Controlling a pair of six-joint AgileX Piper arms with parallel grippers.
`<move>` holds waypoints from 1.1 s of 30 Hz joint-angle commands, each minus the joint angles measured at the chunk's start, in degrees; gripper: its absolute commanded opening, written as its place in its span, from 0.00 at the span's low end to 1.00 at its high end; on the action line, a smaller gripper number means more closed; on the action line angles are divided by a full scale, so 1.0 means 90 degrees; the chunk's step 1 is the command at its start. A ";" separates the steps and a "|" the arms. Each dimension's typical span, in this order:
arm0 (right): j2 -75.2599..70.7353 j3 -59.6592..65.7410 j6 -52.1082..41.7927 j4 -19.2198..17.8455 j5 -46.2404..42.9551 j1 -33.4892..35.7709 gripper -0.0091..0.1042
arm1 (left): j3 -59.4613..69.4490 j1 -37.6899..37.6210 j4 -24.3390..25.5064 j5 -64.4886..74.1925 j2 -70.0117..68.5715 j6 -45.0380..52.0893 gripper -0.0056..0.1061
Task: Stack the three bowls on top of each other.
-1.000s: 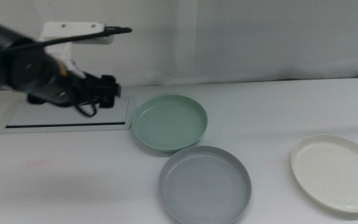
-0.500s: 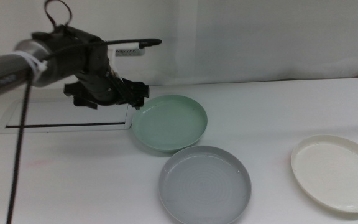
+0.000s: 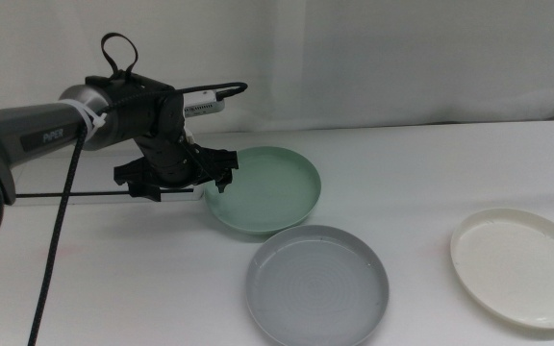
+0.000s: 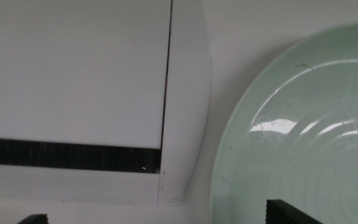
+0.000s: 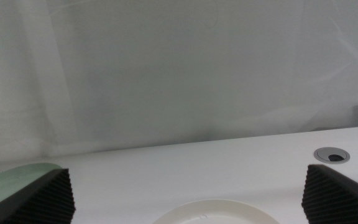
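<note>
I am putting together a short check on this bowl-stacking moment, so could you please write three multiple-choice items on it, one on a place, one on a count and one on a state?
1. Where is the left gripper?
A. over the near-left rim of the mint green bowl
B. over the white bowl
C. over the grey bowl

2. How many bowls lie on the table?
A. two
B. three
C. four

3. How do the bowls lie?
A. all stacked
B. two stacked, one apart
C. each alone, none stacked

Answers:
1 A, the middle view shows the left gripper at the green bowl's rim beside the flat white panel, jaws spread wide in the left wrist view.
2 B, one mint green, one grey, one white.
3 C, no bowl rests in another.
</note>
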 commanded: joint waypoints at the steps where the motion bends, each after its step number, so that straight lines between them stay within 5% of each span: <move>1: -0.0226 0.0248 -0.0031 -0.0013 -0.0024 -0.0010 0.98 | -0.0045 -0.0017 -0.0072 -0.0009 0.0010 -0.0313 0.85; 17: -0.0226 0.0248 -0.0031 -0.0013 0.0028 -0.0010 0.98 | -0.0045 -0.0053 -0.0404 0.0156 0.0441 -0.0738 0.81; 22: -0.0226 0.0248 -0.0031 -0.0013 0.0028 -0.0010 0.98 | -0.0045 -0.0053 -0.0418 0.0459 0.0567 -0.0845 0.50; 26: -0.0226 0.0248 -0.0031 -0.0013 0.0028 -0.0010 0.98 | -0.0045 -0.0053 -0.0421 0.0558 0.0593 -0.0722 0.03; 33: -0.0226 0.0248 -0.0031 -0.0013 0.0040 -0.0010 0.98 | -0.0045 0.0013 -0.0468 0.0489 0.0580 -0.0654 0.03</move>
